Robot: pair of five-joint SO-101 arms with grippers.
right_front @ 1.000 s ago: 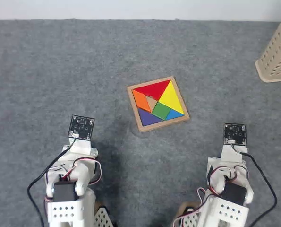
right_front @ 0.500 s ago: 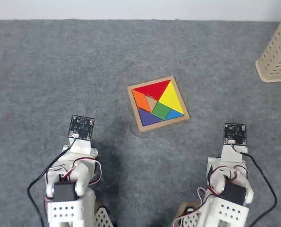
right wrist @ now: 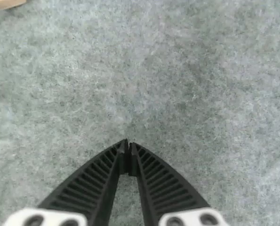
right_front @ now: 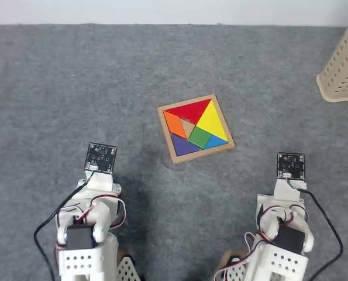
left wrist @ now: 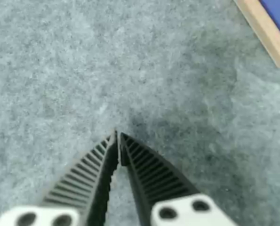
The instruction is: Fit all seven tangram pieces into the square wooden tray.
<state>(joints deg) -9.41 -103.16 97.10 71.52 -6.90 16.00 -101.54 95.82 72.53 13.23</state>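
Note:
The square wooden tray lies rotated in the middle of the grey mat and holds a red, yellow, orange, green, blue and purple piece, with a bare wooden triangle showing in the centre. A corner of the tray appears in the left wrist view. My left gripper is shut over bare mat, near the front left. My right gripper is shut over bare mat at the front right. Both arms sit folded back, well short of the tray.
A cream perforated basket stands at the far right edge. Grey mat surrounds the tray on all sides. A pale wall strip runs along the back edge.

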